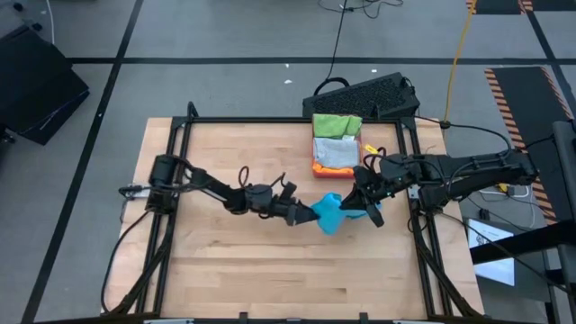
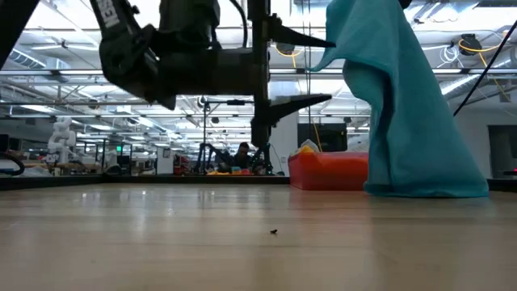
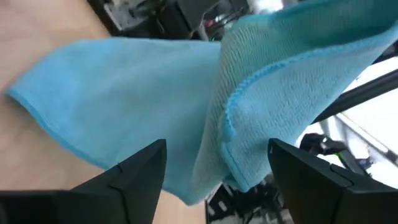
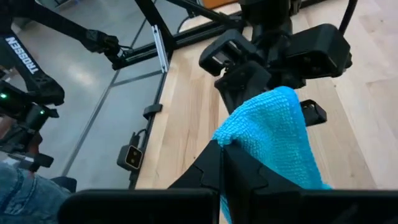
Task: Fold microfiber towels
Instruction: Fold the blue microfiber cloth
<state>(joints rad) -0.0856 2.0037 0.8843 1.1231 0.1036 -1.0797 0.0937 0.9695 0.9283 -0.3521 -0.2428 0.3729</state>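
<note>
**Blue towel pinched aloft, second gripper spread beside it**

Nearest us in the low view, the bare wooden table (image 2: 242, 242) runs back to where the blue towel (image 2: 404, 105) hangs, its lower edge resting on the boards. We see our right gripper (image 4: 225, 163) clamped tight on the towel's upper corner, the cloth bunched between its dark fingers and draping down from them. Our left gripper (image 3: 214, 165) faces the same towel with its fingers spread wide; the cloth fills the gap in front of them, though we cannot tell whether either finger touches it.

From above, our left arm (image 1: 216, 191) reaches low and long from the table's left edge toward the centre, and our right arm (image 1: 450, 171) comes in from the right edge, the two grippers meeting at the towel (image 1: 328, 213).

Farther back, the pink-red tray (image 1: 335, 165) holds a stack of folded towels (image 1: 337, 135), bright green and grey on top.
</note>
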